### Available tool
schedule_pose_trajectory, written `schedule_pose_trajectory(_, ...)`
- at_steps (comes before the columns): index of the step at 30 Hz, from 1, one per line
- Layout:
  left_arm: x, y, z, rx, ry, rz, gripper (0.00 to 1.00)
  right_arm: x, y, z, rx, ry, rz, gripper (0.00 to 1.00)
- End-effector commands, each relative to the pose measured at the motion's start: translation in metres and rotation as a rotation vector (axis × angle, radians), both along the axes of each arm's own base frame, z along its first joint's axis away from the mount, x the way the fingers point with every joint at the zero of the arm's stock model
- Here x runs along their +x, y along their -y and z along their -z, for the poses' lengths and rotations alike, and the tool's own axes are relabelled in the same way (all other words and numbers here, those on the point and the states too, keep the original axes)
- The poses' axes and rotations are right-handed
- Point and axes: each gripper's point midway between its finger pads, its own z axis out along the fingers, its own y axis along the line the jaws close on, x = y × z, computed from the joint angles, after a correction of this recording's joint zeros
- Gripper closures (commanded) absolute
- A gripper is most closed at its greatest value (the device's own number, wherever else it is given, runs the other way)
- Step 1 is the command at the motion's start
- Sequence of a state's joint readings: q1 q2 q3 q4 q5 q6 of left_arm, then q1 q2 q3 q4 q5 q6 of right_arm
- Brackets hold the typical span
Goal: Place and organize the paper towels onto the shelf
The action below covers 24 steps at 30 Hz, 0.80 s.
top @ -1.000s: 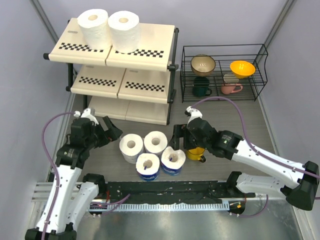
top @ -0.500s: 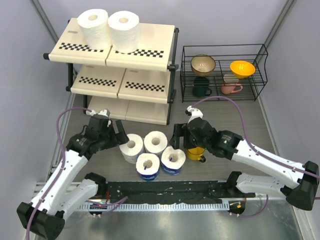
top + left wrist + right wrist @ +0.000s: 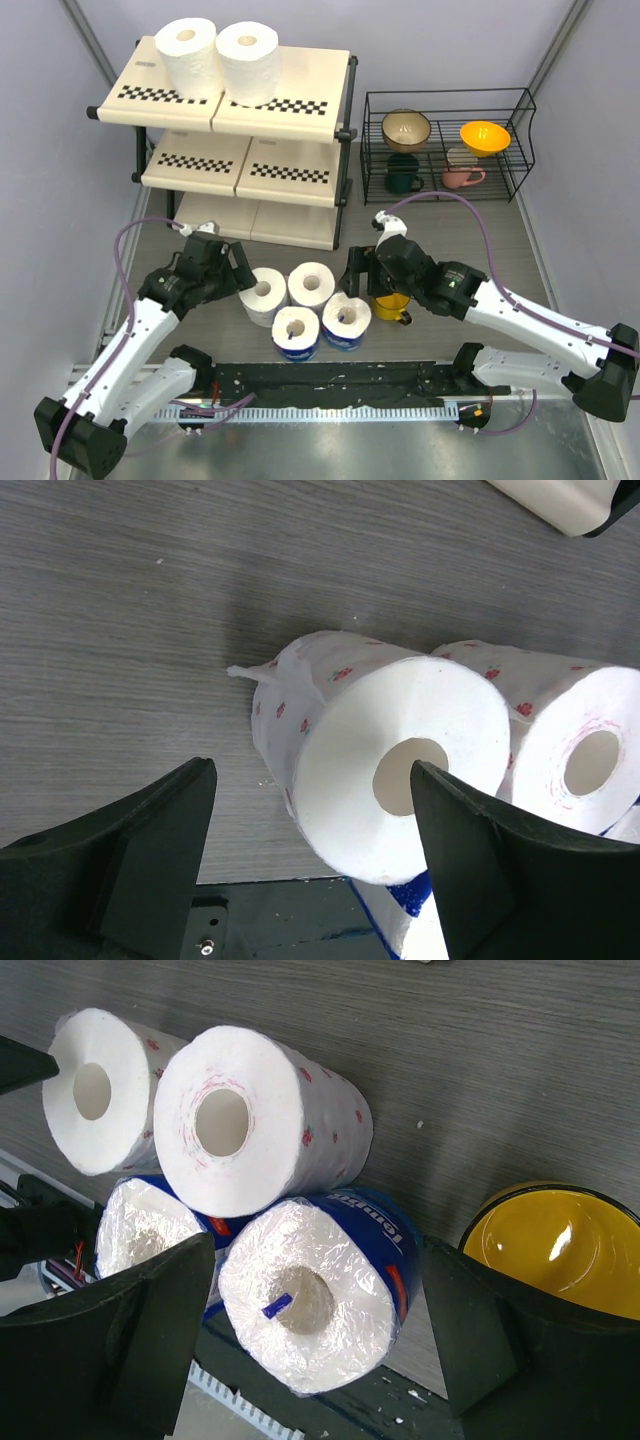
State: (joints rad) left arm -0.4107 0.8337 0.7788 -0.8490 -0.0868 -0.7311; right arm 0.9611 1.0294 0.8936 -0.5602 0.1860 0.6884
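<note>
A black wire rack [image 3: 448,92] stands far right on the grey table [image 3: 450,235], holding a beige bowl [image 3: 406,128], an orange bowl [image 3: 485,136], a green mug [image 3: 403,175] and a pink mug [image 3: 462,178]. A yellow cup [image 3: 392,306] stands nearer, well apart.

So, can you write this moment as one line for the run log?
left fingers: open, facing bare roll on table | right fingers: open, facing wrapped roll | shelf: two rolls on top tier

Pretty sure this is a robot lab. Plain partition walls [image 3: 50,150] around the surface [image 3: 500,240], two cabled arms [image 3: 130,345] bolted to a rail [image 3: 330,380].
</note>
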Motion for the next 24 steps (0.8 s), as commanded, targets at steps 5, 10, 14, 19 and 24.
schedule_pose_trajectory(5,0.004,0.008,0.010,0.004,0.006,0.011,0.17,0.005,-0.001,-0.014,0.046,0.051,0.023,0.11)
schedule_pose_trajectory(10,0.004,0.009,0.019,0.021,-0.006,0.006,0.17,0.005,-0.001,-0.013,0.040,0.048,0.021,0.11)
schedule_pose_trajectory(14,0.004,0.006,0.027,0.047,-0.018,-0.003,0.19,0.006,0.000,-0.013,0.042,0.051,0.027,0.11)
schedule_pose_trajectory(19,0.005,0.007,0.035,0.062,-0.027,-0.005,0.22,0.004,0.001,-0.012,0.041,0.052,0.024,0.11)
schedule_pose_trajectory(24,0.008,0.011,0.039,0.071,-0.028,-0.001,0.26,0.002,0.005,-0.012,0.044,0.053,0.029,0.11)
